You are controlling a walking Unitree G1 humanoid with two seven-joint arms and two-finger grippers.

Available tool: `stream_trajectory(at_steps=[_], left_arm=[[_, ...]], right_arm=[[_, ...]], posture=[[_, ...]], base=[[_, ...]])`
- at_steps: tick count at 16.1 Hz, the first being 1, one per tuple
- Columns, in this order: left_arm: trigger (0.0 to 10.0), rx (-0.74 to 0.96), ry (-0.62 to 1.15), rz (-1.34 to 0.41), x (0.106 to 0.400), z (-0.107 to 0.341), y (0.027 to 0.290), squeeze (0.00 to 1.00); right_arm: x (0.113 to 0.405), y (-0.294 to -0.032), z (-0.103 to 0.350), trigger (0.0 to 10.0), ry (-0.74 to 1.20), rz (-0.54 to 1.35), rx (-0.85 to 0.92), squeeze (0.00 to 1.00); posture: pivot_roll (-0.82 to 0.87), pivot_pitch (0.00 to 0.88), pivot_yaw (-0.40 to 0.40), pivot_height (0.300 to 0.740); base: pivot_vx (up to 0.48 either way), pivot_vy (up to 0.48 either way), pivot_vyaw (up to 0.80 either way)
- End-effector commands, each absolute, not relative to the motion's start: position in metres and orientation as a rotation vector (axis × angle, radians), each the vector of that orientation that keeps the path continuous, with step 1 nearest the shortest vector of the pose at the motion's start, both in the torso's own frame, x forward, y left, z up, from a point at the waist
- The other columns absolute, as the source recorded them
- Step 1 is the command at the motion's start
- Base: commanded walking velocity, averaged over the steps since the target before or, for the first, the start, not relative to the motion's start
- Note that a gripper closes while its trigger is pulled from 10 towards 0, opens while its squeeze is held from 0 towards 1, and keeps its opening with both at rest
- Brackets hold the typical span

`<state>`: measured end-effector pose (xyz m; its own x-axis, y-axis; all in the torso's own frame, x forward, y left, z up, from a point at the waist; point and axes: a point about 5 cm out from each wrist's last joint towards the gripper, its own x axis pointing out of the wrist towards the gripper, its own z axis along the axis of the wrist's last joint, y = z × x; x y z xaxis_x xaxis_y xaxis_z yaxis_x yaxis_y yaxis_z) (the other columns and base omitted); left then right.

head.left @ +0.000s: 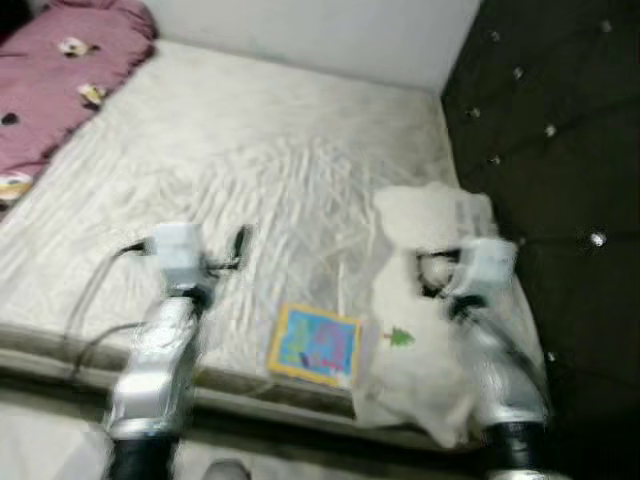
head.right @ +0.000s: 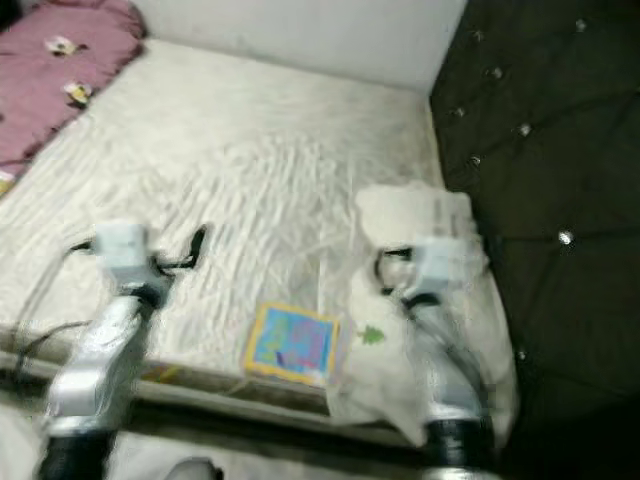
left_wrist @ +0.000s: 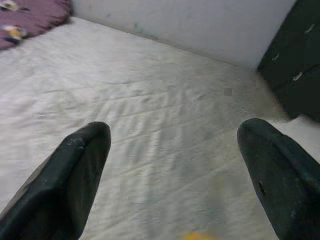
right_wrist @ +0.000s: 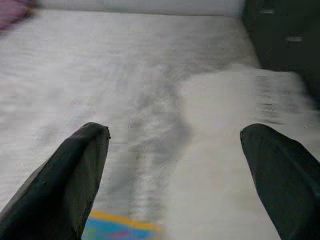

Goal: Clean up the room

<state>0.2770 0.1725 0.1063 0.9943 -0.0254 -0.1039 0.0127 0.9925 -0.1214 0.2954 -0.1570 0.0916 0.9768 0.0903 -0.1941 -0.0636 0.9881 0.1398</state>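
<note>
Bed [head.left: 280, 150]: picture book [head.left: 314, 345], white garment [head.left: 420, 340] uncollected. Left gripper [left_wrist: 172, 175], right gripper [right_wrist: 175, 175]: fingers wide apart, empty. Tidying barely begun.

**Blurred, cut off, or covered**

Both eye views are smeared, so the picture book [head.left: 314, 345] shows only blue, yellow, purple-pink and green patches, its drawing unreadable; the pink blanket [head.left: 62, 75] runs off the upper left edge; the right arm covers part of the white garment [head.left: 425, 370], whose small green mark is too soft to make out; the left hand [left_wrist: 172, 145] and right hand [right_wrist: 175, 145] both have their fingers cropped by the lower edge in the wrist views; the bed [left_wrist: 165, 115] is blurred there.
</note>
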Motion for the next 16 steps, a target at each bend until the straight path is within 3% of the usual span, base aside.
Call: stream_trajectory(at_steps=[1,5,8,16], left_arm=[[10.0,-0.136,0.07,-0.073,0.278,0.115,0.157,0.0],[10.0,-0.156,0.06,-0.053,0.281,0.115,0.16,0.0],[10.0,-0.172,0.055,-0.095,0.277,0.121,0.153,0.0],[10.0,-0.188,0.142,-0.06,0.266,0.102,0.153,0.0]], right_arm=[[0.291,-0.176,0.089,10.0,0.226,0.029,0.092,0.0],[0.286,-0.177,0.078,10.0,0.341,0.054,0.025,0.0],[0.278,-0.171,0.074,10.0,0.367,0.069,0.024,0.0],[0.273,-0.176,0.078,10.0,0.352,0.037,0.088,0.0]], posture=[[-0.01,0.0,-0.07,0.74],[-0.02,0.0,-0.108,0.74],[-0.04,0.0,-0.078,0.74],[-0.06,0.0,-0.056,0.74]], base=[[0.0,0.48,0.0],[0.0,0.48,0.0],[0.0,0.48,-0.4],[0.0,0.48,0.0]])
